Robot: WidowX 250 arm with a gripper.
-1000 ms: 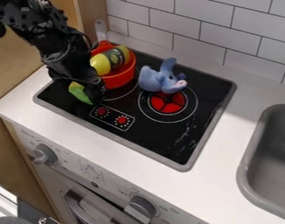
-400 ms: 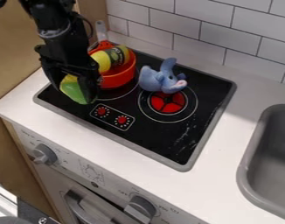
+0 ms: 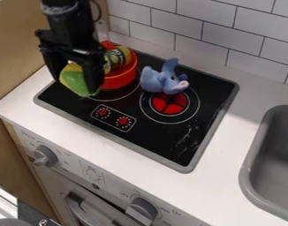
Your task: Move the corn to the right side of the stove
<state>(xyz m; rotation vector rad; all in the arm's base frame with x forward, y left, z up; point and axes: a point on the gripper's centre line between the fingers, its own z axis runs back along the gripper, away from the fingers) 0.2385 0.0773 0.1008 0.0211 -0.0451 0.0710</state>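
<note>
The gripper (image 3: 76,85) is over the left side of the stove (image 3: 164,139), with its two fingers on either side of the corn (image 3: 79,80). Yellow and green show on the corn, which the gripper has hold of in front of the orange pot. Its right edge is partly covered by the near finger.
Beside the gripper stands an orange pot (image 3: 119,80) holding a yellow item (image 3: 115,57). A blue plush elephant (image 3: 159,81) rests by the red burner (image 3: 170,103). Tiled wall lies behind, a grey sink (image 3: 250,154) at the right.
The gripper and corn have shifted slightly left and up in the view. The gripper has also turned, so more of the corn shows between its fingers.
</note>
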